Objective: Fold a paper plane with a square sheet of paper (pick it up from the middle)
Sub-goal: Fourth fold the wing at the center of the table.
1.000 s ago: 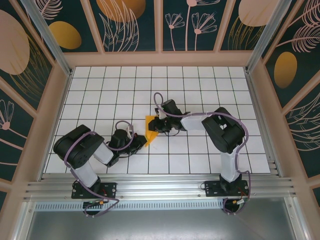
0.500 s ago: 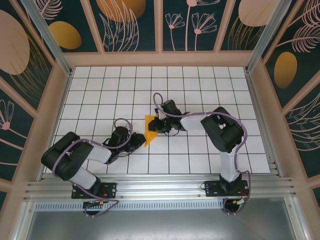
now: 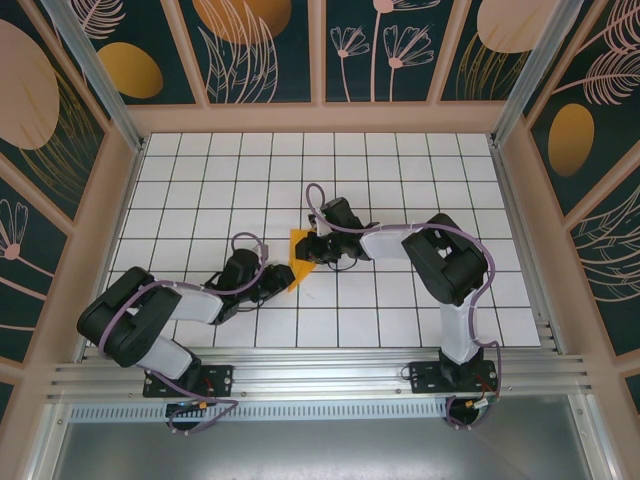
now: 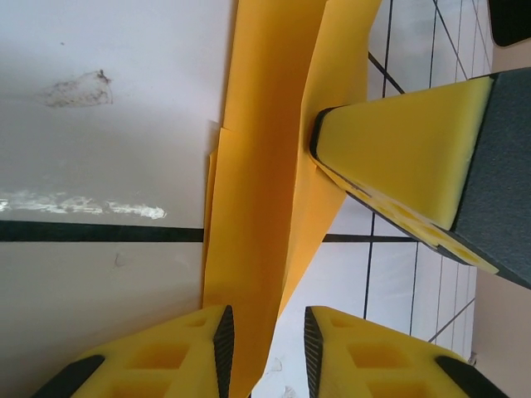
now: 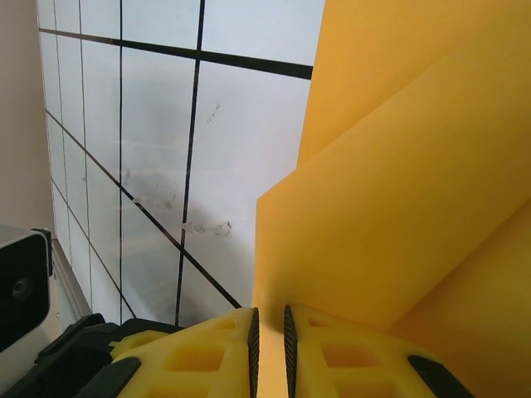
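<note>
Folded paper (image 3: pixel 298 256) sits on the worktop (image 3: pixel 400 170). The right end effector (image 5: pixel 268 315) is slightly open at its edge; the left end effector (image 4: pixel 267 322) is parted astride its tip. Advise withdrawing left straight, without dragging the crease.

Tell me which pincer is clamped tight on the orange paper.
Neither: the right pincer's jaws are slightly open at the paper, and the left pincer stands open.

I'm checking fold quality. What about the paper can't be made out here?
Top view: paper too small to count folds; left claw and right claw overlap it.
Left wrist view: its far end runs past the top edge.
Right wrist view: frame edges crop it; outline unknown.
</note>
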